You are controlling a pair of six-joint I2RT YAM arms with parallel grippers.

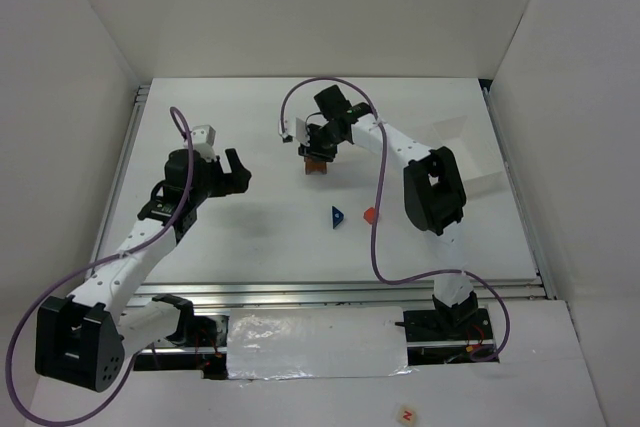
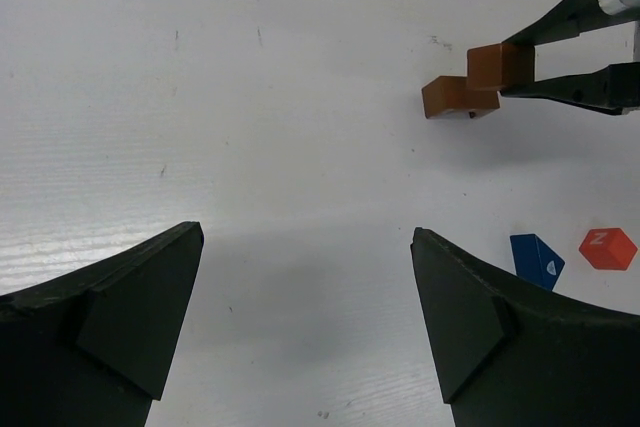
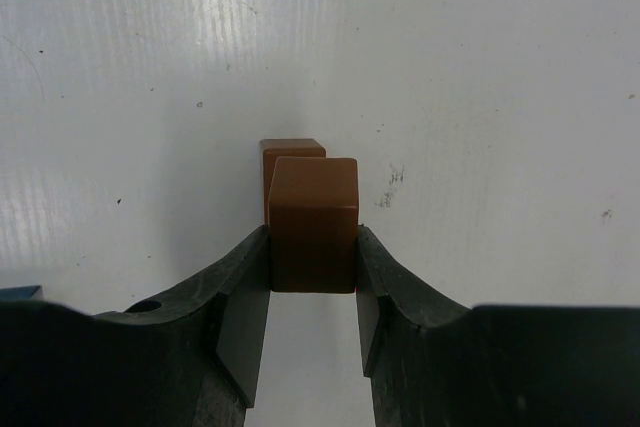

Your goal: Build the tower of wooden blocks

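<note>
Overhead first: the right hand (image 1: 318,154) reaches toward the middle of the tabletop (image 1: 480,242), a little nearer its far edge, and grips the held brown block (image 1: 312,159) directly over the spot where the tower is going up. The blue wedge (image 1: 338,216) and the red cube (image 1: 370,214) lie loose side by side, apart from each other and closer to the near edge. The left hand (image 1: 238,172) hovers over the left half, well away from all the blocks.

From the left wrist, the left hand's fingers are spread wide with only bare tabletop between them, so it holds nothing. Across the surface, the lower brown block (image 2: 448,98) lies flat, and the held brown block sits over one end of it, pinched between the right hand's two thin fingers. Whether the two blocks already touch cannot be told from this angle.

From the right wrist, the jaws are closed on both sides of the held brown block, which stands upright and square. The lower brown block peeks out just behind and under it, shifted slightly left.

By my reading the tower is at an early stage. One brown block is laid and the second is being set on it but not yet released. The red cube and blue wedge have yet to be stacked.
</note>
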